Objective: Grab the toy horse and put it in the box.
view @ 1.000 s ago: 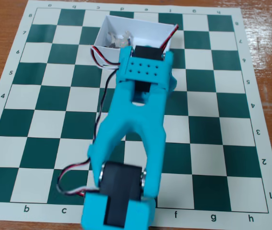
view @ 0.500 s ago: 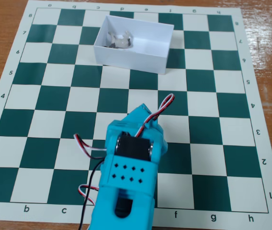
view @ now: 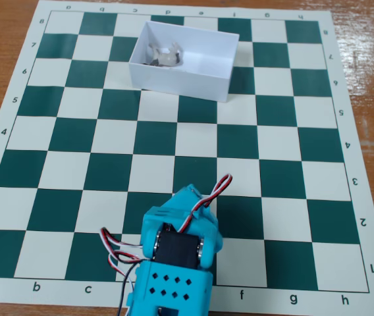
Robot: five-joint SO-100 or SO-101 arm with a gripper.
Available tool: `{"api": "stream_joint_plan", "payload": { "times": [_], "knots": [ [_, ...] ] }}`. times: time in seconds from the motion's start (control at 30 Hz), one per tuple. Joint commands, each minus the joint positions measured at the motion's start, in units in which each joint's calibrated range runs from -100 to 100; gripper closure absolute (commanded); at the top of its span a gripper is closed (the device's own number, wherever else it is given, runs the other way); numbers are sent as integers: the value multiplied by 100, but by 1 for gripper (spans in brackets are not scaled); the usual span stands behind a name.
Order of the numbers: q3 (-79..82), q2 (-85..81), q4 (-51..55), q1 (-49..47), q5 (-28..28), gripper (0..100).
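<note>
The wooden table (view: pixel 371 72) shows only at the edges of the fixed view, brown and glossy around the mat. Most of the picture is taken up by a green-and-white chessboard mat (view: pixel 174 141) lying flat on it, with letters along the near edge and numbers up the sides; the far row of letters reads upside down.

The turquoise arm (view: pixel 174 263) enters from the bottom edge, a little left of centre, and sits low over the nearest ranks of the board. Its base and lower links are cut off by the frame. A dark servo block is set in the housing, and red, white and black wires (view: pixel 207 197) loop out at the top and at the left side. The body tapers toward the board's middle, and the tool is folded out of sight behind the housing, so I cannot tell whether its jaws are apart or together.

The box (view: pixel 184 59) stands well apart from the arm on the far ranks, white, open-topped, slightly skewed to the squares. The toy horse (view: pixel 162 54) lies inside it, in the left end near the far wall; it is small and blurred, its pose hard to make out.
</note>
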Motion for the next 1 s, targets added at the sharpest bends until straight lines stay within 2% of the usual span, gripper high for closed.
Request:
{"api": "stream_joint_plan", "payload": {
  "times": [0.0, 0.43, 0.77, 0.97],
  "knots": [
    [54, -220, 193, 0, -1, 84],
    [63, -220, 226, -86, 23, 84],
    [63, -220, 525, -1122, 23, 84],
    [63, -220, 525, -1208, 23, 84]
  ]
}}
